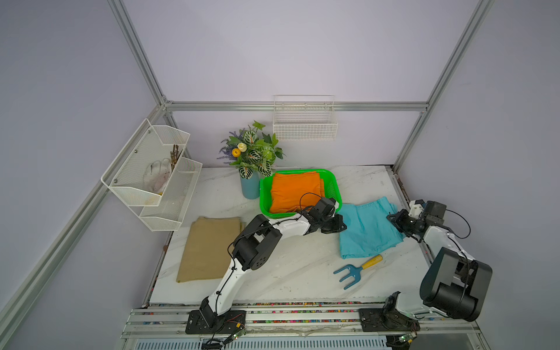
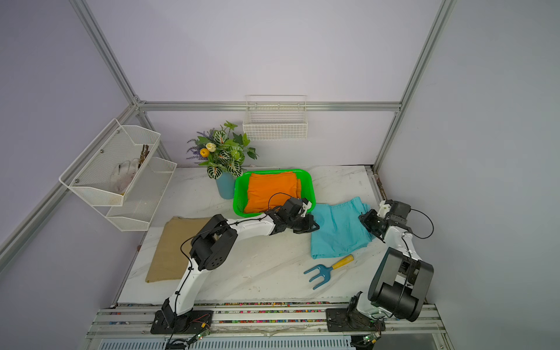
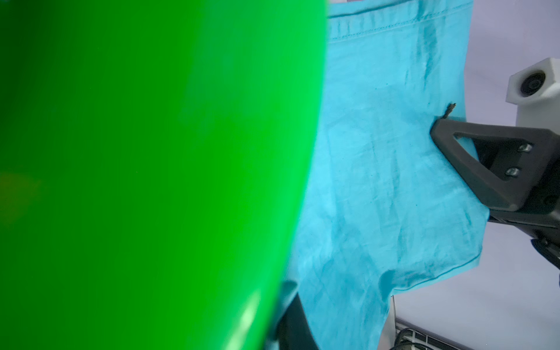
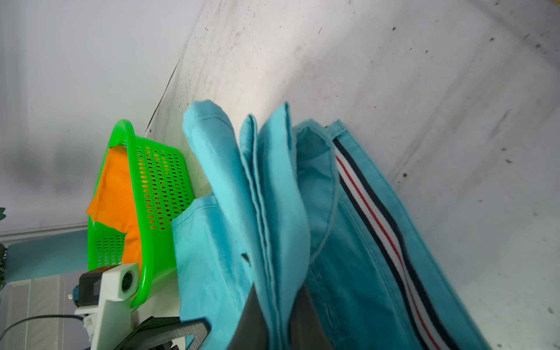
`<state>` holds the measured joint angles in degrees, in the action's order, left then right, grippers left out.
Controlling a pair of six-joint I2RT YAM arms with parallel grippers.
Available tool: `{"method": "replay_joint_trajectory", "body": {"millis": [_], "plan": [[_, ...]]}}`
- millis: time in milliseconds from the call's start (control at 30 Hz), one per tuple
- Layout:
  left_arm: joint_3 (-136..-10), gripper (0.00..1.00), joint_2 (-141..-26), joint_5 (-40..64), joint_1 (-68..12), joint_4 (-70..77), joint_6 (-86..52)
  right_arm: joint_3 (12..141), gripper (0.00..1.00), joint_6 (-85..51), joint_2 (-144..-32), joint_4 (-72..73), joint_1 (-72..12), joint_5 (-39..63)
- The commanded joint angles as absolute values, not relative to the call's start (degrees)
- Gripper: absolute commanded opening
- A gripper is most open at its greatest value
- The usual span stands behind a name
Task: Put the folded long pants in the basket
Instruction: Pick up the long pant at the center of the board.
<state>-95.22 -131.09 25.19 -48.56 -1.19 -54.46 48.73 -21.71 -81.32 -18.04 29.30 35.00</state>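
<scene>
Lower left in a top view: tan pants (image 1: 209,248) flat on the table (image 1: 288,272), partly behind the left arm, untouched.

Frame centre: left gripper (image 1: 338,225) just below the basket's lower right corner, jaws closed on the left edge of the blue pants (image 1: 368,227) (the left wrist view shows a bit of blue cloth over one finger, and the green wall blocks the rest).

Right of centre: the blue pants are being raised off the table, roughly square as folded. The held span runs left-right across the frame.

Further right: right gripper (image 1: 394,219) at their right edge, clamped on several blue layers. The right wrist view shows the layers pinched between its fingers (image 4: 253,327).

Key relation: the basket (image 1: 335,181) lies up and left of the blue pants, just beside their upper left corner. So the left gripper is nearer, and the right one would have to carry its end further.

Judgement: the joint lift has begun, next is a shift up-left. The middle may sag and catch the rim. A garden fork (image 1: 354,271) lies near the lower edge, apart from the cloth.

Containers:
- Far left, mesh rack (image 1: 151,178): something pale and a few twigs in the upper tier; can't tell for the lower tier.
- Centre, basket: holds the orange pants (image 1: 295,191), which fill most of it. Blue would go on top.
- Upper centre, wire basket (image 1: 304,127) on the back wall: nothing seen inside.
</scene>
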Motion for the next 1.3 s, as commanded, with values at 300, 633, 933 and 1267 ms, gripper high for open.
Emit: {"method": "replay_joint_trajectory", "body": {"millis": [300, 633, 933, 1267], "plan": [[-85.5, 0.00, -121.6, 28.1, -50.5, 7.0, -63.2, 57.1, 0.00, -23.9, -72.9, -24.4, 25.1, 30.8], [-85.6, 0.00, -114.9, 25.1, -50.8, 4.9, -60.4, 62.6, 0.00, -23.7, -69.1, -29.5, 17.2, 23.5], [-96.5, 0.00, -113.5, 28.1, -50.4, -3.2, -53.5, 72.4, 0.00, -24.5, -67.8, -33.2, 11.2, 19.2], [-104.4, 0.00, -113.9, 31.6, -47.1, -4.8, -53.5, 76.0, 0.00, -23.7, -68.9, -35.3, 8.9, 15.1]]}}
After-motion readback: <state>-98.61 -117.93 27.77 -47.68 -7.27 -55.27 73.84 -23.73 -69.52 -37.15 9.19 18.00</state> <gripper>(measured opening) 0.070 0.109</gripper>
